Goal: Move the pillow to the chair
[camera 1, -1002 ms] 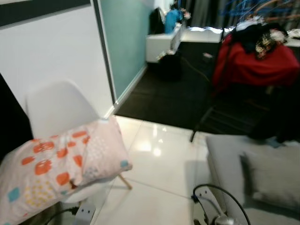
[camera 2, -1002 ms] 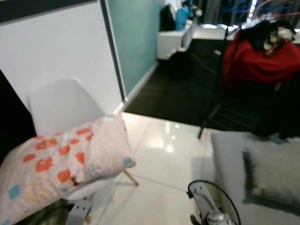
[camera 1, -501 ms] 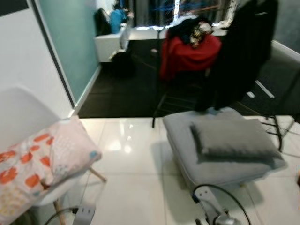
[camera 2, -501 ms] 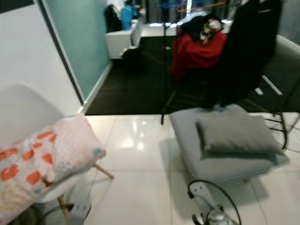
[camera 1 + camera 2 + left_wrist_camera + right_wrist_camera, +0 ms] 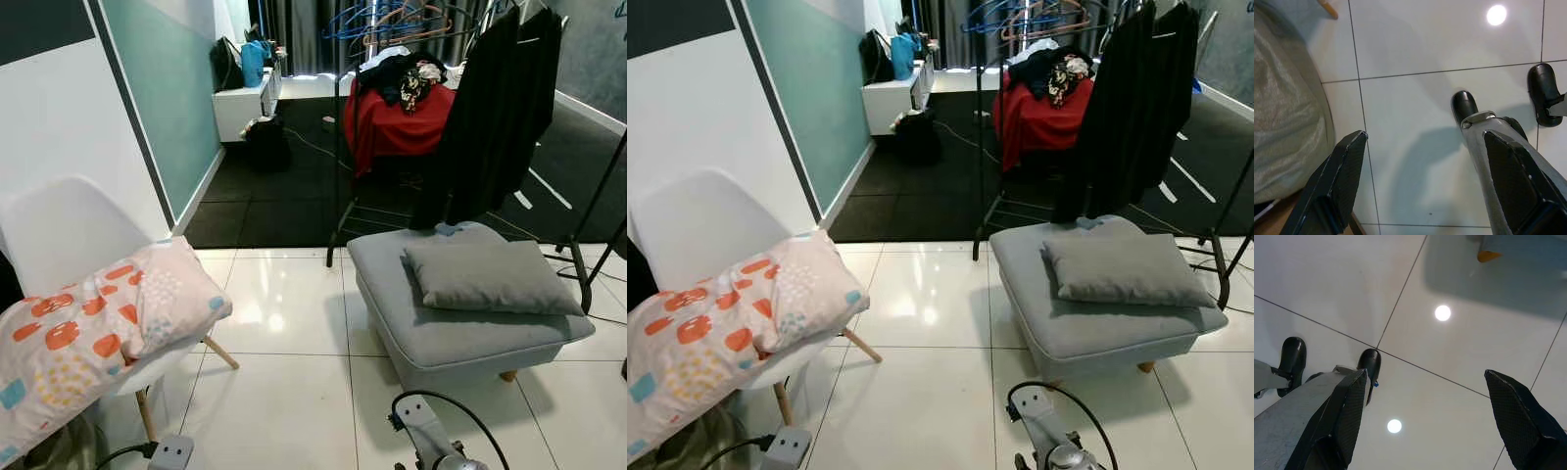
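We stand on a glossy white tiled floor point(image 5: 294, 392) whose squares mirror the ceiling lights, with a dark carpet beyond it. Ahead to our right sits a broad grey upholstered ottoman point(image 5: 460, 328), boxy with rounded corners and short wooden feet, and a flat grey cushion point(image 5: 490, 277) lies on top of it. Behind it a metal clothes rack point(image 5: 343, 147) carries a long black garment point(image 5: 495, 108) that hangs down over the ottoman's far edge, next to a red cloth point(image 5: 397, 122) heaped with dark clothes. On our left is the chair point(image 5: 59, 230), a smooth white moulded shell on slanted wooden legs, set close to a white and teal wall point(image 5: 147, 88). The pillow point(image 5: 93, 338) already lies across its seat: soft, plump and pale pink, printed with orange blobs, blue squares and dotted patches, and it overhangs the seat's front edge towards us. Both arms hang low over the tiles. Our left gripper point(image 5: 1425, 186) has its two black textured fingers spread wide with nothing between them, beside a crinkled grey-green bag point(image 5: 1283, 122). Our right gripper point(image 5: 1425, 423) is likewise spread apart and empty above bare floor.
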`<state>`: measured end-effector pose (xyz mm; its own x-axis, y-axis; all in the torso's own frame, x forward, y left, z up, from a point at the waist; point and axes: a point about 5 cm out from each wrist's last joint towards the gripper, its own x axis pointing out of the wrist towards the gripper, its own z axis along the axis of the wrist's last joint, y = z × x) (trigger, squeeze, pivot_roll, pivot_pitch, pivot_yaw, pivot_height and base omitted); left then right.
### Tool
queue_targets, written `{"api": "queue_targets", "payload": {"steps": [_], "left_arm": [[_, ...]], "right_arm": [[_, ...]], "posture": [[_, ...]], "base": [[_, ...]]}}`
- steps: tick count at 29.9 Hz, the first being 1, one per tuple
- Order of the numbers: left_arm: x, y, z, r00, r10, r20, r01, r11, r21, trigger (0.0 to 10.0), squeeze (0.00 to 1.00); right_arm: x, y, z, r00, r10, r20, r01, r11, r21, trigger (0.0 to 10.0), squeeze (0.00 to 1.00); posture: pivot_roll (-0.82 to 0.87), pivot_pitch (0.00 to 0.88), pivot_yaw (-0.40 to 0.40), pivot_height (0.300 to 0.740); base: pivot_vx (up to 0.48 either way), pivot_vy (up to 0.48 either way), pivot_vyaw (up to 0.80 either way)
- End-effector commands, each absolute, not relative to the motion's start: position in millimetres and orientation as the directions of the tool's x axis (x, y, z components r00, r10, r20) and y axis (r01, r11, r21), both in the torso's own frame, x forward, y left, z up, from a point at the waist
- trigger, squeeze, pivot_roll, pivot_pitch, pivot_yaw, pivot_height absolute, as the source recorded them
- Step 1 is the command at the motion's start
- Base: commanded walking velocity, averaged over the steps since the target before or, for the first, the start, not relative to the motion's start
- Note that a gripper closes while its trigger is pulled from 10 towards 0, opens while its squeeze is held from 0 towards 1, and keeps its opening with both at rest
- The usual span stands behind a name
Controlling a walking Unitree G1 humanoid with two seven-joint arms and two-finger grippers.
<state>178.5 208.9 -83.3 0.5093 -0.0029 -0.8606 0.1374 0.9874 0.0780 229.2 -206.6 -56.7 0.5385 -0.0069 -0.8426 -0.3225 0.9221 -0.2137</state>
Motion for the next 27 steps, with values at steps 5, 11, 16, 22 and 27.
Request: {"api": "queue_targets", "payload": {"steps": [5, 11, 16, 22, 27], "left_arm": [[181.4, 210.4, -81.3, 0.526, -0.008, -0.850, 0.167, 0.982, 0.094, 10.0, 0.00], [181.8, 210.2, -81.1, 0.528, -0.008, -0.849, 0.171, 0.981, 0.096, 10.0, 0.00], [183.1, 210.8, -80.3, 0.533, -0.005, -0.846, 0.180, 0.978, 0.108, 10.0, 0.00], [185.0, 212.2, -79.1, 0.549, 0.014, -0.836, 0.180, 0.974, 0.135, 10.0, 0.00], [186.4, 213.0, -78.1, 0.561, 0.025, -0.827, 0.180, 0.972, 0.151, 10.0, 0.00]], "right_arm": [[230.5, -205.1, -56.2, 0.547, -0.003, -0.837, -0.314, 0.926, -0.209, 10.0, 0.00], [230.6, -205.5, -56.0, 0.546, -0.004, -0.838, -0.316, 0.925, -0.210, 10.0, 0.00], [231.1, -205.5, -55.8, 0.537, -0.003, -0.843, -0.325, 0.922, -0.211, 10.0, 0.00], [231.8, -205.2, -55.4, 0.539, -0.006, -0.842, -0.326, 0.921, -0.215, 10.0, 0.00], [232.3, -205.3, -55.1, 0.542, -0.011, -0.841, -0.319, 0.922, -0.218, 10.0, 0.00]], "posture": [[-0.21, 0.008, 0.044, 0.731], [-0.21, 0.014, 0.044, 0.731], [-0.21, 0.023, 0.043, 0.731], [-0.21, 0.028, 0.044, 0.731], [-0.21, 0.028, 0.045, 0.731]], "base": [[0.000, 0.000, 0.00], [0.000, 0.000, 0.00], [0.000, 0.000, -0.60], [0.000, 0.000, -0.73], [0.000, 0.000, -0.73]]}}
